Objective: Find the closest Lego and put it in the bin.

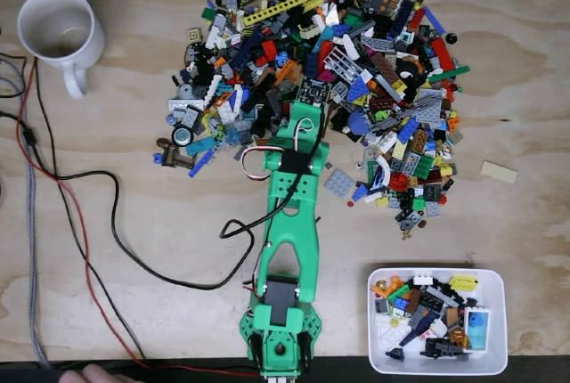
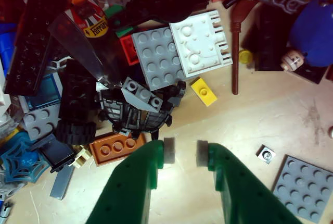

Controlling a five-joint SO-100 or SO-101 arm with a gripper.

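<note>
Green two-finger gripper (image 2: pixel 181 153) hovers spread and empty at your Lego pile's (image 1: pixel 321 71) near edge; white rectangular plastic bin (image 1: pixel 499 312) awaits another piece.

Top-down fixed view; close wrist view downward.

hobby workbench: plywood top (image 1: pixel 134 312), loose cables (image 1: pixel 89 223)

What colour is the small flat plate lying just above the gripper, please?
Yellow; the small plate shows best in the wrist view.
</note>
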